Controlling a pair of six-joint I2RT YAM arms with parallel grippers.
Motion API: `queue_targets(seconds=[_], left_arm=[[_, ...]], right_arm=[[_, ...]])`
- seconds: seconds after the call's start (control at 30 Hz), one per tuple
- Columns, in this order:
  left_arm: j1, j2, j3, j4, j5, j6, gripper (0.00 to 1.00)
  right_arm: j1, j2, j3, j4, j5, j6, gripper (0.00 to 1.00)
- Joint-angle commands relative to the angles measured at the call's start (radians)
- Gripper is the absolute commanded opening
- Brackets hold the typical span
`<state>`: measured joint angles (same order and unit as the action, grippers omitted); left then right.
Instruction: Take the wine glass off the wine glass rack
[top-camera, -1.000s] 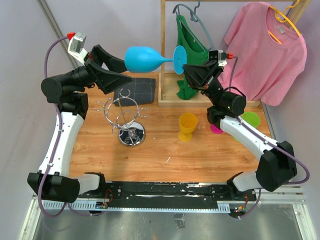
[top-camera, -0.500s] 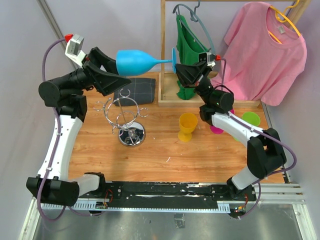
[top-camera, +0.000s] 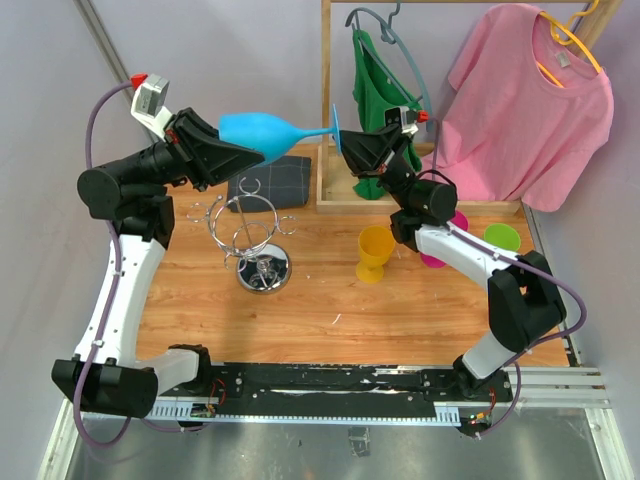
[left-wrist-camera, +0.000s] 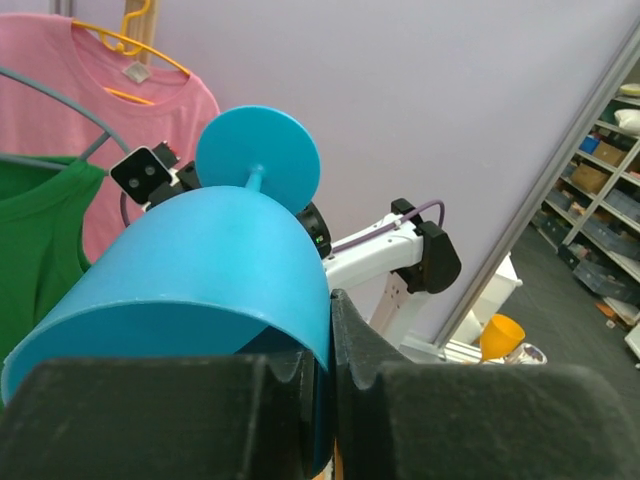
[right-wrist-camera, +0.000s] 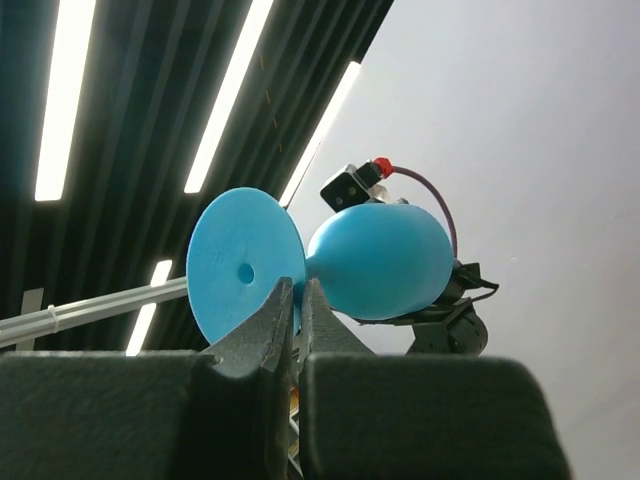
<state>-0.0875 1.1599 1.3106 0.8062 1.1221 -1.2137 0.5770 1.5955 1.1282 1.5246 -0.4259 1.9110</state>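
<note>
The left pincer (left-wrist-camera: 322, 370) clamps the rim of the blue glass (left-wrist-camera: 200, 270); its foot points toward the right arm (left-wrist-camera: 380, 255) beyond.

Pale lilac wall (top-camera: 220, 50) behind far edge of light-wood worktop (top-camera: 330, 290); wooden clothes-rack frame (top-camera: 324, 110) at far edge, ctr; long ceiling strip lights (right-wrist-camera: 62, 90) overhead.

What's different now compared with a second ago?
The blue glass, held sideways in the air, has shifted left. The left tool, almost in place, closed on its bowl rim. The right tool, shut on its foot, moved left with it, with that arm stretching out. Neither let go. The rack, yellow cup and pink shirt stayed put.
</note>
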Motion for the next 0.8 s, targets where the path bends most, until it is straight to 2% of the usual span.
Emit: queue_targets(seconds=[0.0, 0.03, 0.07, 0.2, 0.4, 0.5, 0.53, 0.6, 0.63, 0.7, 0.77], left_arm=[[-0.009, -0.014, -0.005, -0.005, 0.017, 0.0, 0.05], [-0.009, -0.011, -0.002, -0.008, 0.021, 0.0, 0.03], [-0.009, -0.009, 0.002, -0.01, 0.023, 0.002, 0.02], [-0.009, 0.006, 0.057, -0.019, 0.032, 0.018, 0.01], [-0.009, 0.055, 0.167, -0.055, 0.06, 0.049, 0.0], [-0.013, 0.102, 0.224, -0.061, 0.069, 0.037, 0.0], [-0.023, 0.118, 0.25, -0.095, 0.069, 0.072, 0.0], [-0.06, 0.153, 0.328, -0.313, 0.054, 0.238, 0.0], [-0.081, 0.177, 0.368, -0.428, 0.04, 0.318, 0.0], [-0.124, 0.208, 0.417, -0.559, 0.006, 0.434, 0.0], [-0.191, 0.25, 0.532, -0.853, -0.069, 0.689, 0.0]], right_arm=[[0.013, -0.015, 0.02, 0.023, -0.035, -0.054, 0.02], [0.01, -0.026, 0.011, 0.023, -0.044, -0.061, 0.1], [0.005, -0.041, -0.001, 0.022, -0.052, -0.068, 0.23], [-0.043, -0.131, -0.088, 0.019, -0.105, -0.087, 0.48], [-0.151, -0.303, -0.217, -0.006, -0.231, -0.079, 0.68], [-0.224, -0.426, -0.258, -0.094, -0.318, -0.089, 0.75], [-0.251, -0.478, -0.262, -0.159, -0.351, -0.122, 0.77], [-0.302, -0.586, -0.254, -0.362, -0.413, -0.22, 0.81], [-0.321, -0.642, -0.236, -0.55, -0.436, -0.292, 0.83], [-0.349, -0.728, -0.168, -0.857, -0.479, -0.471, 0.9], [-0.355, -0.774, -0.064, -1.182, -0.497, -0.663, 0.95]])
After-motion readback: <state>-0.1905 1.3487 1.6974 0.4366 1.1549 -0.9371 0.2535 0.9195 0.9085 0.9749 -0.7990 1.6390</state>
